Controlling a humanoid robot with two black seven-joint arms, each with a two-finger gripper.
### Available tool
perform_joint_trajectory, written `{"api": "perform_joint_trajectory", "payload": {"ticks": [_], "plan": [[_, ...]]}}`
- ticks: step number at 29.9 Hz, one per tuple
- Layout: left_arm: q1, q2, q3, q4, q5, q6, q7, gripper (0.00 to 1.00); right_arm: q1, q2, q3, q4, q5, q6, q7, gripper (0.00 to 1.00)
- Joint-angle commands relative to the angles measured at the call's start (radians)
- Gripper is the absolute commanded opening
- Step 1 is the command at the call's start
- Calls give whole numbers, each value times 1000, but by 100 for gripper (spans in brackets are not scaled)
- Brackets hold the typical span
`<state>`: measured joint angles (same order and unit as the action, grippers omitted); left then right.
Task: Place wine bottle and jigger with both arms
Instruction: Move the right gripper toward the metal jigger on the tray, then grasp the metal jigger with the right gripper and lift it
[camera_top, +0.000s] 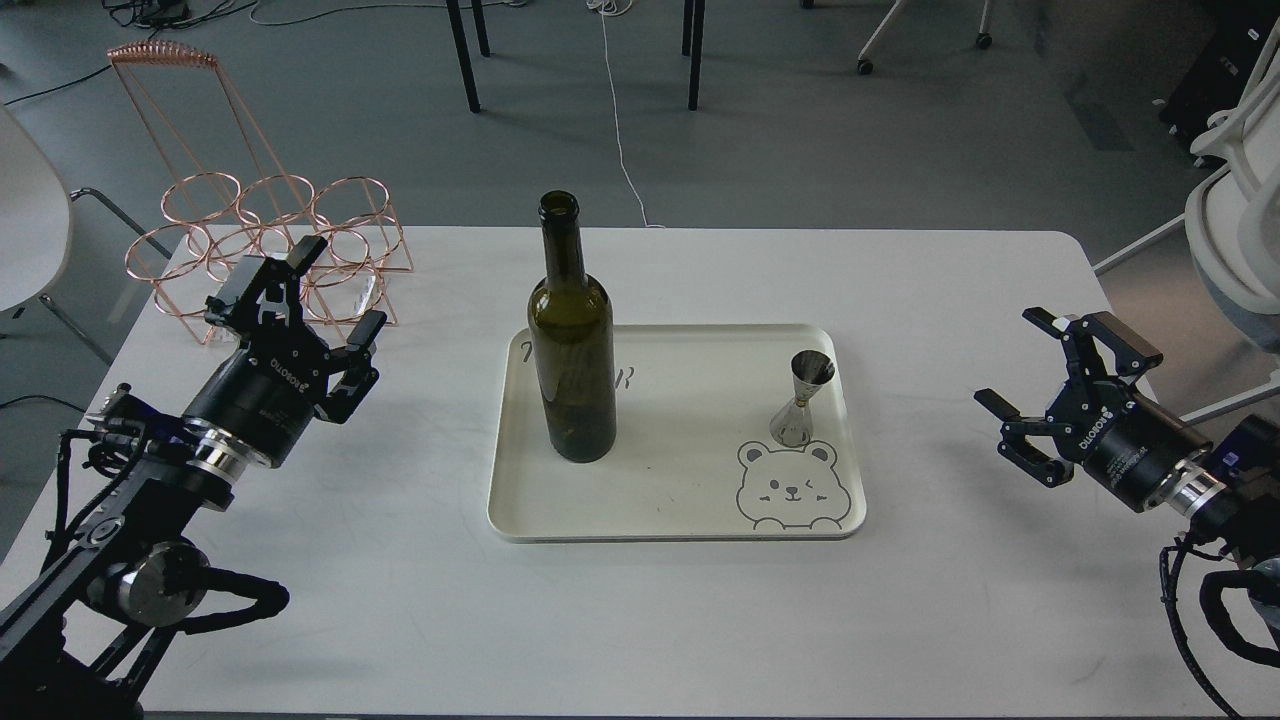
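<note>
Bottle (571, 330), dark green glass, stands upright on the left half of a cream tray (660, 525) at the centre of the frame. Jigger (803, 398) stands upright on the tray's right side, just above a printed bear face (789, 486), well apart from the bottle.

Left gripper (330, 305), centre-left, fingers spread wide and empty; it sits left of the bottle, off the tray, with bare table (640, 620) between them. Right gripper (1020, 375), centre-right, also spread open and holding nothing; it is right of the jigger, past the tray's edge.

Copper wire rack (270, 240), upper left of the frame, stands on the table directly behind the left gripper. Office chair (1235, 230) at the right edge, off the table. Cables and chair legs on the floor along the top.
</note>
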<state>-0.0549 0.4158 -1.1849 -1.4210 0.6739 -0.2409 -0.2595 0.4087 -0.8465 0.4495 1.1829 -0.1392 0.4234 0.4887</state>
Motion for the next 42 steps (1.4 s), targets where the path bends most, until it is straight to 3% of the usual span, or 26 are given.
{"api": "perform_joint_trajectory", "payload": {"ticks": [1,3,8,12,14,18,20,25,29,42], "plan": [[13,0,5,-7,21,3,-3,98,2,3,3,1,-6,-15,0,98],[15,5,5,-6,19,6,0,98,7,-2,9,12,-78,-40,0,98],[12,9,1,-6,7,-5,-17,98,35,-58,23,46,-504,-152,0,98],[9,15,2,-3,19,-5,-124,98,38,-106,23,121,-901,-280,0,98],[7,21,5,-4,19,-5,-158,98,38,-108,18,133,-1096,-383,0,98],[10,21,5,-9,19,-3,-164,98,35,-94,5,117,-1420,-627,0,98],[12,21,5,-10,19,-3,-164,98,36,-66,-2,92,-1480,-679,0,98],[14,17,5,-12,19,-3,-164,98,61,117,-8,-95,-1638,-912,0,98],[14,20,5,-19,19,-5,-164,98,88,246,-26,-201,-1704,-912,0,98],[15,18,5,-29,19,-6,-164,98,139,455,-66,-357,-1841,-912,0,96]]}}
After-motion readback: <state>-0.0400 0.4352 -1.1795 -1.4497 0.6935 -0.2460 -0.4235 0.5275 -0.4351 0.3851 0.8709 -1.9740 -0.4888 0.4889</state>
